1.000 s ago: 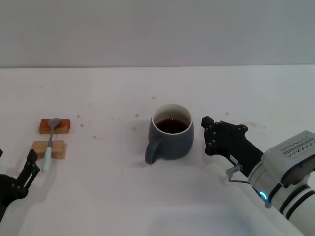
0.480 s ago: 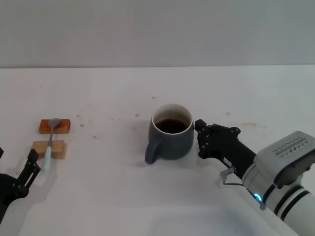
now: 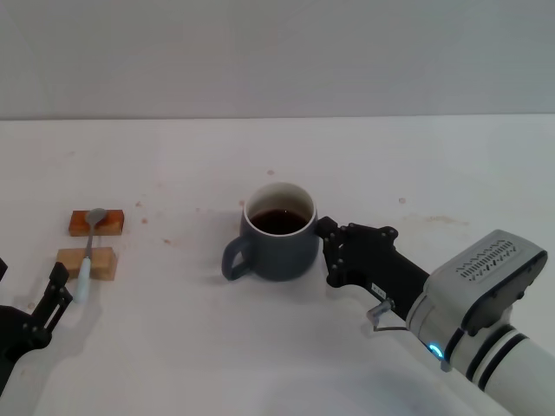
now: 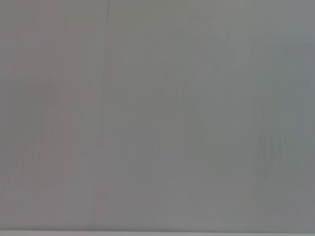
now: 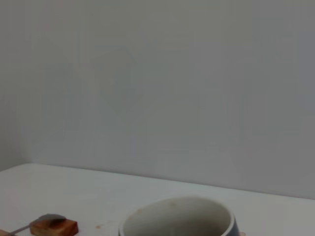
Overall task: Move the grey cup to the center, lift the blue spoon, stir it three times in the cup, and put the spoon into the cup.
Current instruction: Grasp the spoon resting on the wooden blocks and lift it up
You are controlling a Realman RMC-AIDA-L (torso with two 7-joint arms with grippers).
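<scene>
The grey cup (image 3: 276, 243) stands near the middle of the white table (image 3: 173, 347), dark liquid inside and its handle pointing toward the front left. My right gripper (image 3: 330, 253) is shut, with its fingertips against the cup's right side. In the right wrist view the cup's rim (image 5: 177, 216) shows close below. At the far left the blue spoon (image 3: 89, 247) lies across two wooden blocks (image 3: 96, 222), its bowl on the farther one. Just to the left of the spoon's handle end, my left gripper (image 3: 30, 299) rests open and low over the table.
Small brown stains (image 3: 165, 241) dot the table between the spoon and the cup. The farther block with the spoon's bowl (image 5: 53, 225) also shows in the right wrist view. A plain grey wall (image 4: 157, 118) fills the left wrist view.
My right gripper has moved left against the cup and slid it leftward across the table. The handle now points more to the left. The left arm and spoon have not moved.
</scene>
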